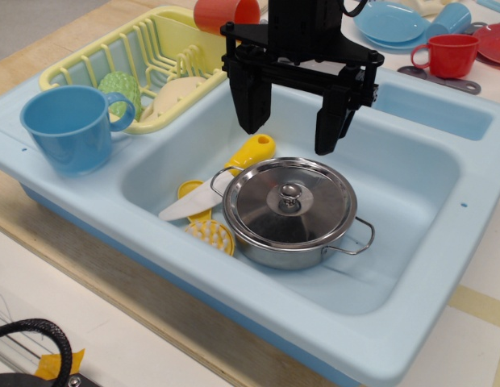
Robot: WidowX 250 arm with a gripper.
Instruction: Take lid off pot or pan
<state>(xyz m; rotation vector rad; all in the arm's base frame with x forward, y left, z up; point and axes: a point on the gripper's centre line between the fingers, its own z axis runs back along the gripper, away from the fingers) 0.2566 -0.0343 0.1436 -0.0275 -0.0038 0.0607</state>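
Pale blue plastic forms the sink [443, 242] before you, the largest thing in view. On its left ledge sits the yellow dish rack [89, 68], with a blue cup [68, 129] just in front of it. Above the basin hangs the black gripper [292, 137]; you see its jaws spread wide, holding nothing, clear of everything below. In the basin stands the steel pot [302, 250], wire loop handles at either side. The lid [289, 203] rests flat on the pot, closing it, knob at centre, directly beneath the open fingers. A yellow-handled toy knife [226, 173] lies just left of the pot.
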